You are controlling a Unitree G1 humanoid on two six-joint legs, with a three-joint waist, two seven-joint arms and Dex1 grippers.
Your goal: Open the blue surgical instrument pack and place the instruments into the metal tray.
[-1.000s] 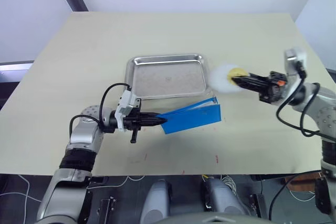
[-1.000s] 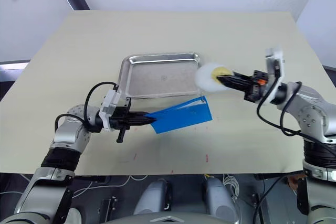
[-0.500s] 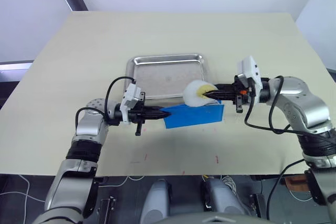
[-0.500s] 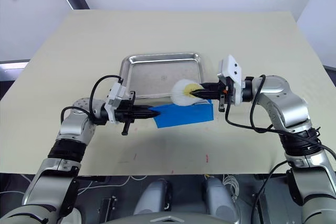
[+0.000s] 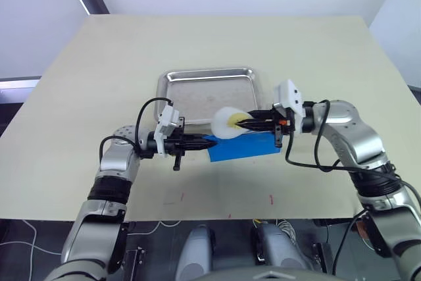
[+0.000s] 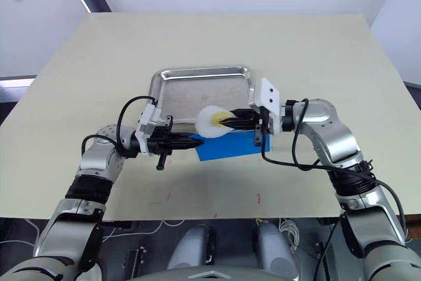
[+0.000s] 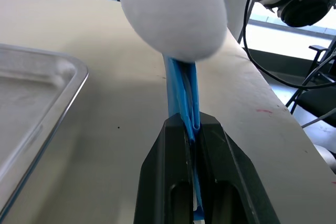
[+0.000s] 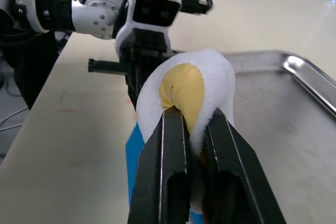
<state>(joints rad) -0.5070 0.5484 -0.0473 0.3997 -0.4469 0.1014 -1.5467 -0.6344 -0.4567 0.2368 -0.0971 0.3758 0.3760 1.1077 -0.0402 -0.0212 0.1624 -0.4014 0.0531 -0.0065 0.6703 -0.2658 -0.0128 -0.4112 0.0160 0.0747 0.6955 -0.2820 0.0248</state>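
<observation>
Item, nearest: blue surgical instrument pack (image 5: 242, 147), a flat bright blue pouch, held by the left gripper above the beige table (image 5: 316, 57) just near of the tray's near right corner; its thin folded edges show edge-on in the left wrist view. Left gripper (image 5: 205, 141), reaching in from the left, fingers pressed together on the pack's left end, with the blue edges pinched between the two black pads. Right gripper (image 5: 242, 122), reaching in from the right, fingers pinching a white-and-yellow egg-shaped toy (image 5: 227, 123); the pads bite into the yellow patch set in the white fluff. The toy hangs above the pack's left part and over the tray's near rim, just beside the left gripper's fingertips; whether it touches the pack cannot be told. Item, farther: metal tray (image 5: 172, 101), shallow, shiny, rounded corners, rolled rim, resting flat on the table, its bottom bare. Instruments: none visible; the pack is not opened.
</observation>
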